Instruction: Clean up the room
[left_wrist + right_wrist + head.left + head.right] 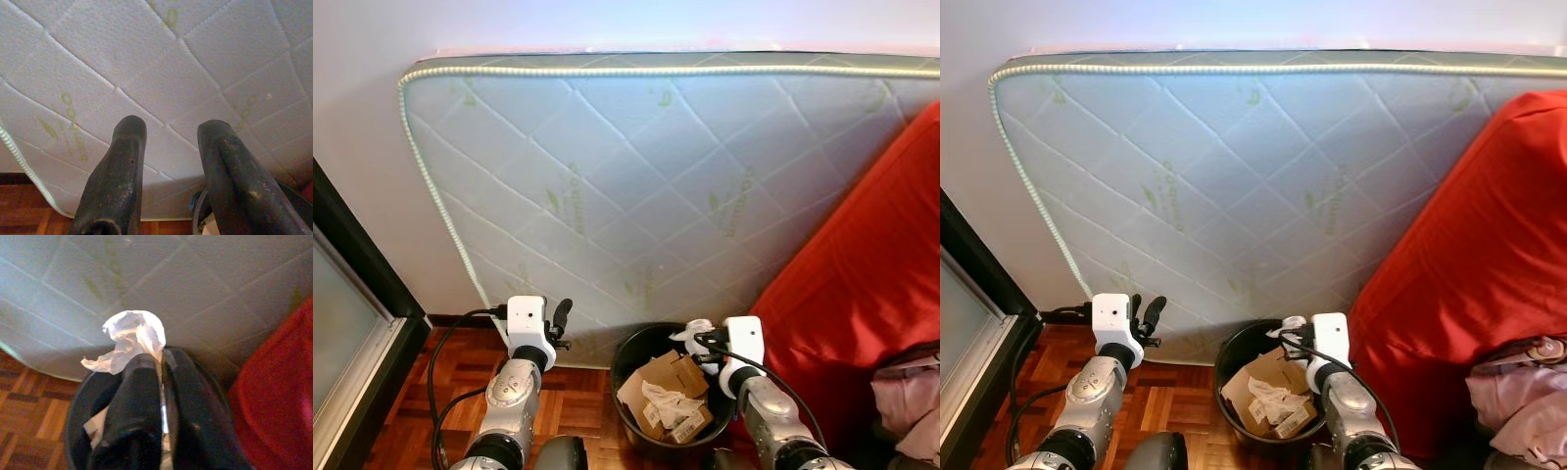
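One crumpled paper you're pinching in the right pincer, hovering directly over the bin; left pincer idling spread.

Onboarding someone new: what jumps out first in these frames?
A big quilted mattress leaning on the wall, with a red cushion propped against its right side. Below, the right gripper holds crumpled paper over a black bin of cardboard scraps; the left gripper hangs open nearby.
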Tool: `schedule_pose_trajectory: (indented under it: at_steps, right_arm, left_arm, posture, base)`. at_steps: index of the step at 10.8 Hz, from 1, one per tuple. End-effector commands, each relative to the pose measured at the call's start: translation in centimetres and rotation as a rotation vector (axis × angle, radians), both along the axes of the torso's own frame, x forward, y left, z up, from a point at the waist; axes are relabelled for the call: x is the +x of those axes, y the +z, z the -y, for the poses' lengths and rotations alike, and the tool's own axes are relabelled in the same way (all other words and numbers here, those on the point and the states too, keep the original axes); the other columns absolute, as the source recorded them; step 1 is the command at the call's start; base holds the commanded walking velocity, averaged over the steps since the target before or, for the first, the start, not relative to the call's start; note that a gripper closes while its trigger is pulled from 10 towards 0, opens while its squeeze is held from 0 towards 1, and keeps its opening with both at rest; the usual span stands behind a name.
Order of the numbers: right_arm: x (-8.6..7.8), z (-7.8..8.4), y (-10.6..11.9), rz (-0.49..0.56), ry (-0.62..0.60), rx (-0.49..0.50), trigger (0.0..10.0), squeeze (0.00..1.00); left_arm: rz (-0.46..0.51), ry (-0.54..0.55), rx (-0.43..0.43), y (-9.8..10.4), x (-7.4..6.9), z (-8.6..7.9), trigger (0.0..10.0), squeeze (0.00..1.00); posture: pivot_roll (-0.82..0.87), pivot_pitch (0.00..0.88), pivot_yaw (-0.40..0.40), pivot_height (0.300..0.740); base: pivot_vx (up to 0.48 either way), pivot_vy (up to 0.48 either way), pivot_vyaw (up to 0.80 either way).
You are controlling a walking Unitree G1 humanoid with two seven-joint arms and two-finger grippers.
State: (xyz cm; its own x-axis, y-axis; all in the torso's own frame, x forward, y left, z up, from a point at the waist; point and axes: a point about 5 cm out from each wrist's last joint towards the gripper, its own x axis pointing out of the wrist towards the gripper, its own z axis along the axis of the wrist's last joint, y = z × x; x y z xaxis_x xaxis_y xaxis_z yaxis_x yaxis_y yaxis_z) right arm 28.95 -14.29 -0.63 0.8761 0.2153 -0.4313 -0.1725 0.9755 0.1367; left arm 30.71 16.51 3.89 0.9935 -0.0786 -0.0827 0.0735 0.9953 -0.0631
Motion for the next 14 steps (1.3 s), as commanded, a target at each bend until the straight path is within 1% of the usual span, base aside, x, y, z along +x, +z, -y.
schedule_pose_trajectory:
  at_steps: [1,2,3,6,9,10,11,12,13,14]
  right_arm:
    - [0.55,-0.37,0.53,0.015,0.023,0.005,10.0,0.61]
    - [0.51,-0.53,0.47,0.006,0.041,0.014,10.0,0.91]
    - [0.47,-0.57,0.45,0.006,0.044,0.011,10.0,0.99]
    - [0.29,-0.51,0.26,-0.001,0.047,0.004,10.0,0.96]
    - [0.07,0.03,-0.03,-0.013,0.031,-0.046,10.0,0.92]
    - [-0.02,0.08,-0.13,-0.021,0.031,-0.047,10.0,0.92]
    - [-0.08,0.10,-0.21,-0.026,0.038,-0.055,10.0,0.95]
    - [-0.12,0.13,-0.27,-0.030,0.037,-0.057,10.0,1.00]
    - [-0.08,0.20,-0.24,-0.028,0.030,-0.070,10.0,0.94]
    - [-0.06,0.20,-0.22,-0.027,0.028,-0.070,10.0,0.50]
  left_arm:
    - [0.003,0.008,-0.005,0.12,0.04,-0.18,10.0,0.00]
    - [0.002,0.009,-0.002,0.15,0.08,-0.24,10.0,0.00]
    - [0.004,0.009,-0.001,0.20,0.12,-0.27,10.0,0.00]
    - [0.005,0.009,0.000,0.26,0.17,-0.31,10.0,0.00]
    - [0.003,0.006,0.001,0.23,0.17,-0.23,10.0,0.00]
    - [0.002,0.008,0.002,0.21,0.15,-0.25,10.0,0.00]
    - [0.001,0.009,0.003,0.18,0.12,-0.28,10.0,0.00]
    - [0.002,0.010,0.004,0.20,0.13,-0.34,10.0,0.00]
    - [0.004,0.010,0.004,0.24,0.16,-0.36,10.0,0.00]
    - [0.004,0.010,0.003,0.26,0.19,-0.35,10.0,0.00]
  posture:
    - [0.07,0.016,-0.013,0.620]
    - [0.07,0.017,-0.012,0.620]
    - [0.07,0.017,-0.012,0.620]
    - [0.07,0.014,-0.010,0.620]
    - [0.07,0.016,-0.013,0.620]
    - [0.07,0.018,-0.014,0.620]
    - [0.08,0.017,-0.014,0.620]
    - [0.08,0.017,-0.014,0.620]
    - [0.08,0.015,-0.014,0.620]
    - [0.08,0.016,-0.013,0.620]
  base:
    - [0.000,0.000,0.00]
    - [0.000,0.000,0.00]
    - [0.000,0.000,0.00]
    - [0.000,0.000,0.00]
    - [0.000,0.000,0.00]
    - [0.000,0.000,0.00]
    - [0.000,0.000,0.00]
    - [0.000,0.000,0.00]
    - [0.000,0.000,0.00]
    - [0.000,0.000,0.00]
